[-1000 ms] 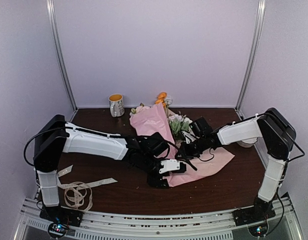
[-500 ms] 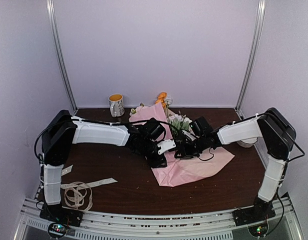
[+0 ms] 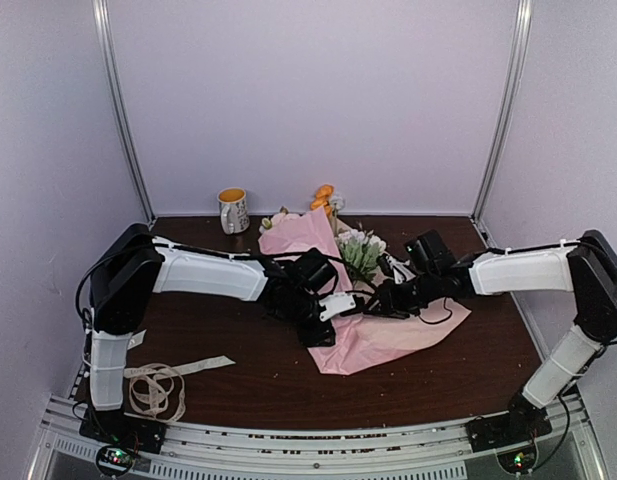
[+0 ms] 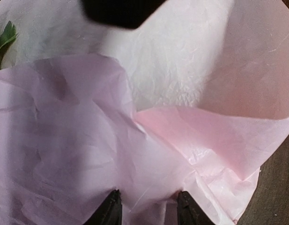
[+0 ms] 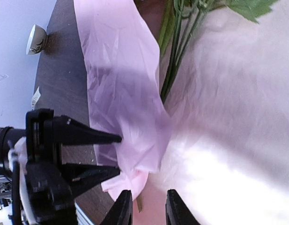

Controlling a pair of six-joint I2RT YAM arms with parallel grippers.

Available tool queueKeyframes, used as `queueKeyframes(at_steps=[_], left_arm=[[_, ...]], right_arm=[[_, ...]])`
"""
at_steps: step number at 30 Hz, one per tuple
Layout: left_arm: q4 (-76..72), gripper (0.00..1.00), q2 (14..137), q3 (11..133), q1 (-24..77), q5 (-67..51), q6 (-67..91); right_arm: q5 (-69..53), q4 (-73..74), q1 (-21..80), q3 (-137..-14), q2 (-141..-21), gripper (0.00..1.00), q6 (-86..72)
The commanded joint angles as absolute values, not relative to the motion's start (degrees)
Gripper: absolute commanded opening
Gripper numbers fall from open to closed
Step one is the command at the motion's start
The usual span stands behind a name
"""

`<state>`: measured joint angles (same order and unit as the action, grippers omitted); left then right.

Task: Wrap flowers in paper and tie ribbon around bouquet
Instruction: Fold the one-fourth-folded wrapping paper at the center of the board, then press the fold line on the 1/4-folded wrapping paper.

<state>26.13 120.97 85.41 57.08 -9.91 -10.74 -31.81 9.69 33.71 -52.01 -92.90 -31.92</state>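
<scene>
The pale pink paper (image 3: 408,325) lies on the table, one flap folded over the green stems of the flowers (image 3: 358,250). Orange blooms (image 3: 323,194) show at the far end. My left gripper (image 3: 326,322) presses into the folded flap, jaws apart. In the left wrist view the gripper (image 4: 149,208) has crumpled paper (image 4: 88,131) bulging between its fingertips. My right gripper (image 5: 149,206) is open, just above the paper (image 5: 121,70) near the stem ends (image 5: 174,56), facing the left gripper (image 5: 118,154). The cream ribbon (image 3: 156,385) lies coiled at the front left.
A white mug (image 3: 232,210) with an orange inside stands at the back left, and also shows as the mug (image 5: 35,38) in the right wrist view. Metal frame posts (image 3: 123,110) flank the rear corners. The right arm (image 3: 518,270) stretches across the right side.
My left gripper moved from the paper's near corner back onto the folded flap. My right gripper opened, and the right arm lifted it higher over the table.
</scene>
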Motion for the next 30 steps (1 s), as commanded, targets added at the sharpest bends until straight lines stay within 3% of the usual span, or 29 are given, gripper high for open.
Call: queueKeyframes(at_steps=[1, 8, 17, 23, 30], left_arm=[[27.0, 0.43, 121.3, 83.3, 57.3, -12.3, -8.9], [24.8, 0.43, 120.3, 81.5, 54.8, -16.4, -6.0], [24.4, 0.44, 120.2, 81.1, 54.2, -17.5, -5.2], [23.9, 0.44, 120.1, 80.7, 53.5, -18.5, -4.6], [23.8, 0.44, 120.3, 80.7, 53.0, -18.9, -4.2]], right_arm=[[-33.4, 9.6, 34.9, -44.9, -84.6, 0.2, -38.2], [-40.6, -12.7, 43.9, -34.6, -80.7, 0.1, -55.5], [-35.0, -12.5, 46.6, -37.0, -81.6, 0.01, -56.2], [-27.7, 2.2, 52.8, -43.4, -75.3, 0.01, -45.9], [-24.0, -1.2, 56.0, -40.3, -78.3, 0.0, -46.1]])
